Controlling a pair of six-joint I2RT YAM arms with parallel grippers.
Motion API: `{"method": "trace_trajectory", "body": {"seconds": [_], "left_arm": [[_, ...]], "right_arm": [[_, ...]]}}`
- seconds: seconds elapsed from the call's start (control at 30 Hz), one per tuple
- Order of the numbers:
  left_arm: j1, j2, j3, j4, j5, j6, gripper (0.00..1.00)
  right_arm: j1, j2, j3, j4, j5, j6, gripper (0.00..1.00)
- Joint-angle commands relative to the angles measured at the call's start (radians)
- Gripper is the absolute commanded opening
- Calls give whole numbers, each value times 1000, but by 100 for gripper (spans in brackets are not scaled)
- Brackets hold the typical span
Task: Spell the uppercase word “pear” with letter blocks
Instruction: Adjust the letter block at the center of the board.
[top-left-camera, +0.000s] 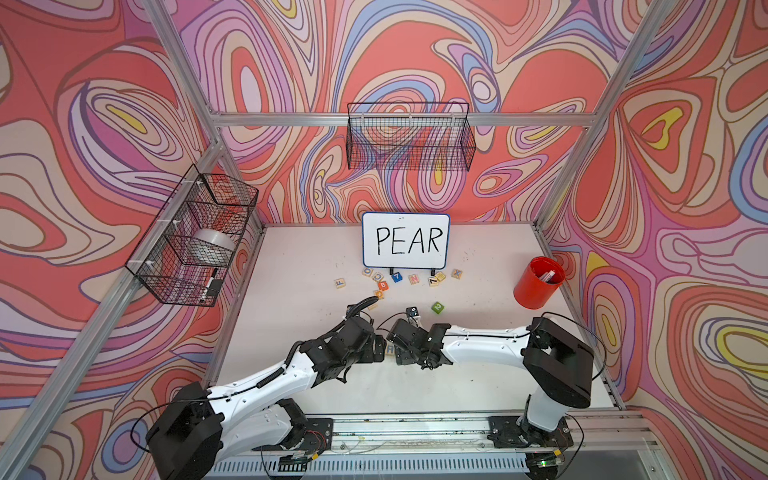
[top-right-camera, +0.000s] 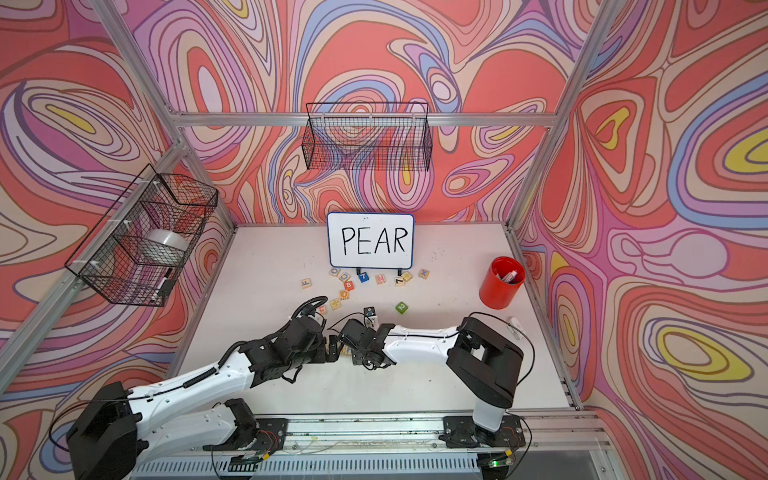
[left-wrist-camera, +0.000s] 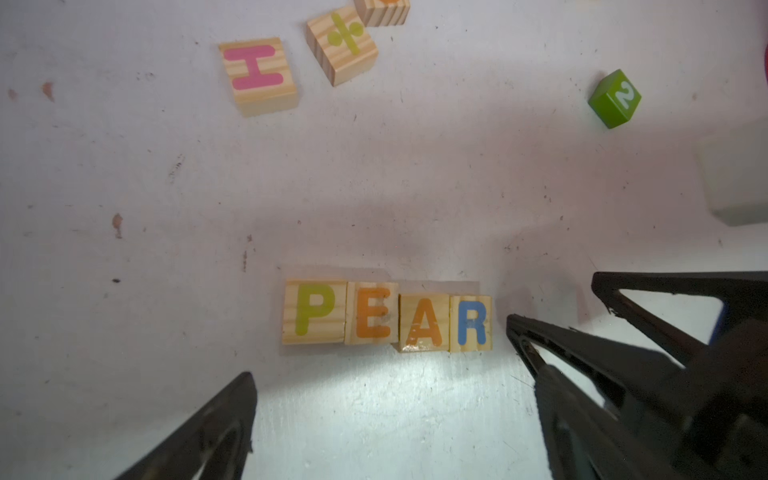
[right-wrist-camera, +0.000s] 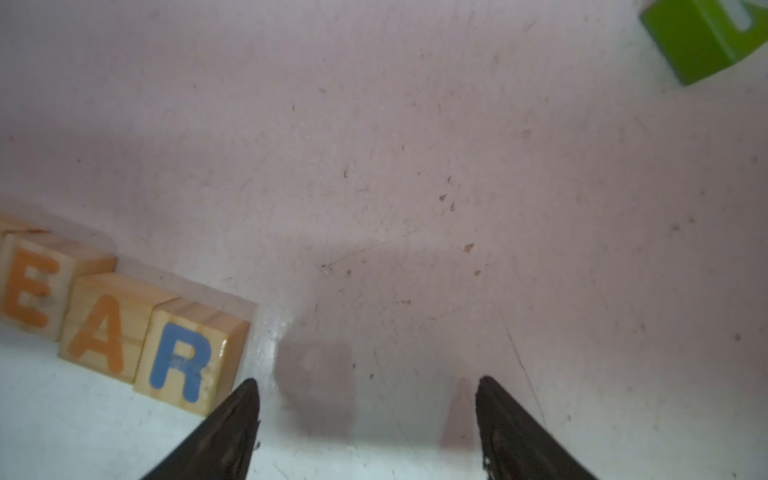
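left gripper (left-wrist-camera: 392, 374): released, empty, just short of the blocks (left-wrist-camera: 386, 318).
right gripper (right-wrist-camera: 368, 379): released, empty, beside R (right-wrist-camera: 178, 361), likely clear to avoid nudging.
blocks: P-E-A-R touching in a row, matching the board (top-left-camera: 406, 240).
board: upright behind, as model.

The pale, grain-striped P block (left-wrist-camera: 314, 312) carries a yellow-green letter, the E block (left-wrist-camera: 372, 312) and A block (left-wrist-camera: 424, 323) orange ones, the R block (left-wrist-camera: 471, 323) a blue one. The H block (left-wrist-camera: 257, 70) is lettered pink, and the green cube (left-wrist-camera: 615, 99) bears a white 2
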Motion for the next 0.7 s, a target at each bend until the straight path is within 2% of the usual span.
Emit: {"method": "trace_trajectory", "body": {"seconds": [0.0, 0.13, 0.27, 0.43, 0.67], "left_arm": [[13, 41, 12, 56, 27, 20, 100], [17, 39, 30, 26, 5, 12, 100], [17, -31, 26, -55, -64, -3, 100], [25, -199, -1, -195, -184, -54, 100], [38, -429, -64, -297, -250, -86, 100]], "right_arm": [[7, -38, -18, -14, 30, 18, 83], [10, -55, -36, 0, 2, 15, 84], [31, -60, -74, 86, -61, 9, 84], [66, -6, -29, 115, -70, -11, 84], [76, 91, 55, 88, -71, -27, 84]]}}
